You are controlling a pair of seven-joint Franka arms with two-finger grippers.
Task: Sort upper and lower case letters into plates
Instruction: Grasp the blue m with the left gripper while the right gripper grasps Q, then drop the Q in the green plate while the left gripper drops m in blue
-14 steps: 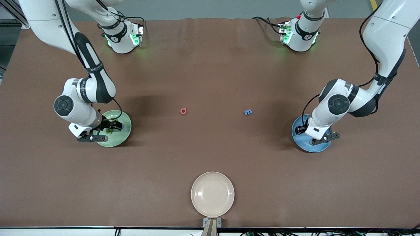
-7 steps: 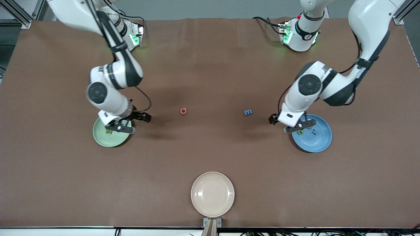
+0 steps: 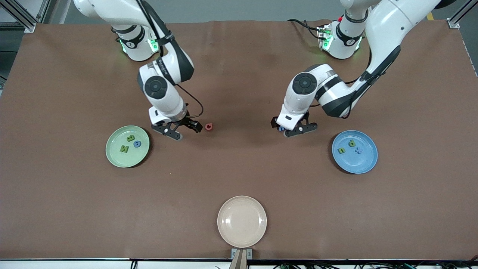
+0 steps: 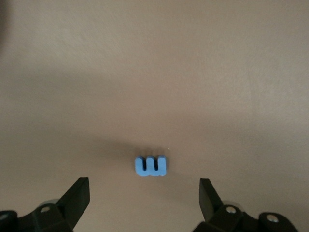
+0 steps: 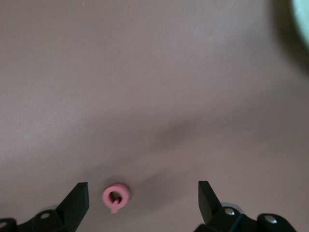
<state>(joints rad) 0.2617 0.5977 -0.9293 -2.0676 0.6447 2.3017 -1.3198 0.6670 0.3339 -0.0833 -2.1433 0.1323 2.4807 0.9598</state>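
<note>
Both my grippers hang over the brown table [image 3: 239, 175] with their fingers spread wide and nothing between them. From the front view, my right gripper [image 3: 182, 130] is over bare table just beside the pink letter [image 3: 208, 126], toward the right arm's end of it. My left gripper [image 3: 295, 129] is right over the small blue letter [image 3: 280, 128], which it mostly covers. The pale green plate [image 3: 112, 155] lies toward the right arm's end of the table and carries two green letters and one blue one. The blue plate [image 3: 368, 160] lies toward the left arm's end and carries two green letters and one blue one. Both plates sit slightly nearer the front camera than the two loose letters. A cream plate [image 3: 242, 221] lies by itself at the table edge nearest the front camera, between the other two.

Through my left wrist view, the blue letter [image 4: 150, 166] is a lowercase m shape lying flat on the table, between my two dark fingertips [image 4: 77, 198] and touching neither.

Through my right wrist view, the pink letter [image 5: 116, 196] is a ring with a short tail, lying flat close to one fingertip [image 5: 76, 200] but apart from it. A sliver of the green plate [image 5: 300, 17] shows at the corner.
</note>
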